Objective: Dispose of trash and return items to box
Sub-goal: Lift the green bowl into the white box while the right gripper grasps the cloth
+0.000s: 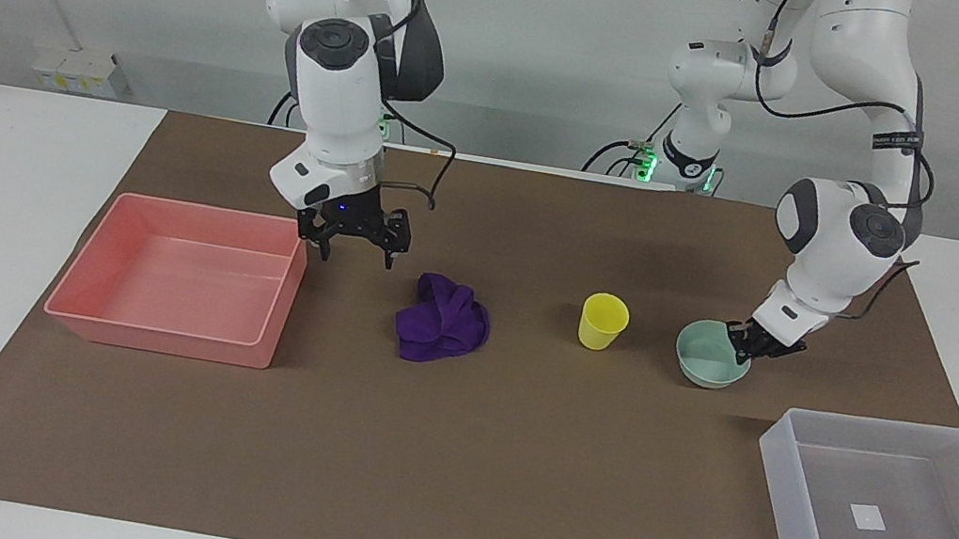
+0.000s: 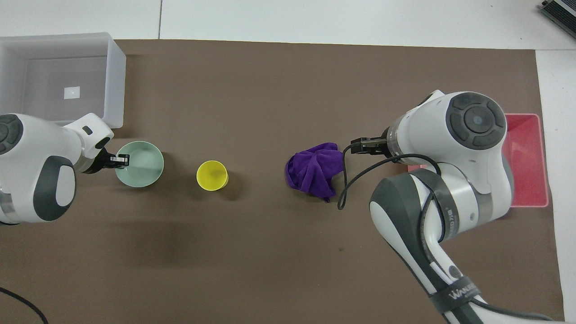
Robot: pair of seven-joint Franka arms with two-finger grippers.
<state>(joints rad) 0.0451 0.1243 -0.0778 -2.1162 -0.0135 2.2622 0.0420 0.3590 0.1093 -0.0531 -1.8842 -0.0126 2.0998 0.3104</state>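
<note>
The left pincer point(image 1: 752, 341) is clenched on the bowl point(image 1: 711, 356) rim nearest the box point(image 1: 909, 513), ready to carry it there, while the released right pincer point(image 1: 355, 249) hangs beside the cloth point(image 1: 441, 321) to collect it.

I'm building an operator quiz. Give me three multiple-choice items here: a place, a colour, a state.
1. What stands between the purple cloth and the bowl? A spoon; B yellow cup; C bottle.
2. The bin at the right arm's end is: A blue; B green; C pink.
3. The left gripper is: A open; B shut on the bowl's rim; C out of view.
Key: B, the cup sits mid-row; C, its walls are pink; B, the fingertips pinch the rim.
</note>
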